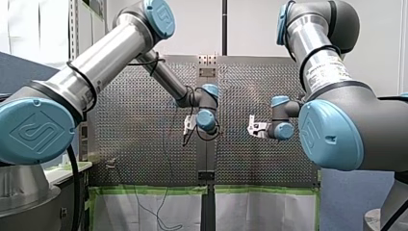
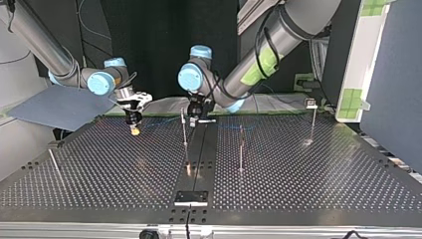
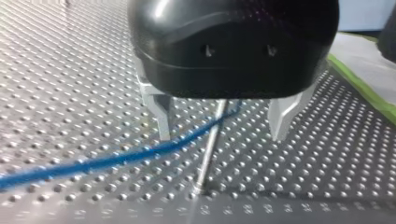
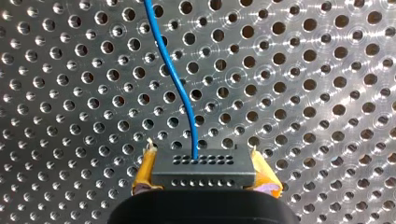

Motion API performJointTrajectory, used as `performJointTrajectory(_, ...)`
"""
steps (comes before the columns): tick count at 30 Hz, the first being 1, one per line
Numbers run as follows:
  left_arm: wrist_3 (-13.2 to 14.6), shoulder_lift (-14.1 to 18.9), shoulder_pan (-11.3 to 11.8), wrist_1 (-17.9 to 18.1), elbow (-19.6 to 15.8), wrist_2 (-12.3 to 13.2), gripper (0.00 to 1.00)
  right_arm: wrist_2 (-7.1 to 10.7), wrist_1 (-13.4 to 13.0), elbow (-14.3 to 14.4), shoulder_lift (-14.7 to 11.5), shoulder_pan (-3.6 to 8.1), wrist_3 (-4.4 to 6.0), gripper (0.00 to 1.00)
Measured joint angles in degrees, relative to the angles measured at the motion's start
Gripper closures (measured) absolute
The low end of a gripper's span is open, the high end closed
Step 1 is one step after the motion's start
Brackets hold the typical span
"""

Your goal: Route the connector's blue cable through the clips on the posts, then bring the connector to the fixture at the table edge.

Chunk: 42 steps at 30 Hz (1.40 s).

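Note:
In the right wrist view my right gripper [image 4: 202, 156] is shut on the grey connector [image 4: 203, 169], a yellow pad on each side. The blue cable [image 4: 177, 84] leaves the connector and runs away over the perforated table. In the left wrist view my left gripper [image 3: 223, 133] is open. Its metal fingers [image 3: 162, 116] straddle the blue cable [image 3: 140, 154] and a thin post [image 3: 209, 149] without touching them. In the top view my right gripper [image 2: 133, 124] hangs just above the table at the left. My left gripper [image 2: 199, 117] is at the middle post [image 2: 184, 129].
More thin posts stand on the table [image 2: 298, 179]: one right of the middle [image 2: 241, 149], one at the far right [image 2: 313, 122], one leaning at the left [image 2: 54, 164]. A dark fixture plate [image 2: 190, 197] lies at the near table edge, on the centre strip.

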State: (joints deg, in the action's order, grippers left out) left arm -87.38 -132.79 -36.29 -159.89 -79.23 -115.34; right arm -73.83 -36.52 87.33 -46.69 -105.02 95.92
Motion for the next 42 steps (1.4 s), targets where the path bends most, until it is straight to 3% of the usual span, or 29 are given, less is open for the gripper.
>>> performJointTrajectory(15,-0.41,0.73,-2.21,-0.34,-3.24,0.08,0.00,0.00,0.30,0.00,0.01,-0.04,0.03,0.84)
performJointTrajectory(23,-0.51,0.95,-3.63,1.34,-4.85,0.08,0.00,-0.01,0.36,0.00,0.02,-0.04,0.02,0.84)
performJointTrajectory(42,-1.31,1.03,-4.75,3.19,-5.04,0.34,0.00,-0.01,0.41,0.00,0.03,-0.12,0.02,0.84)
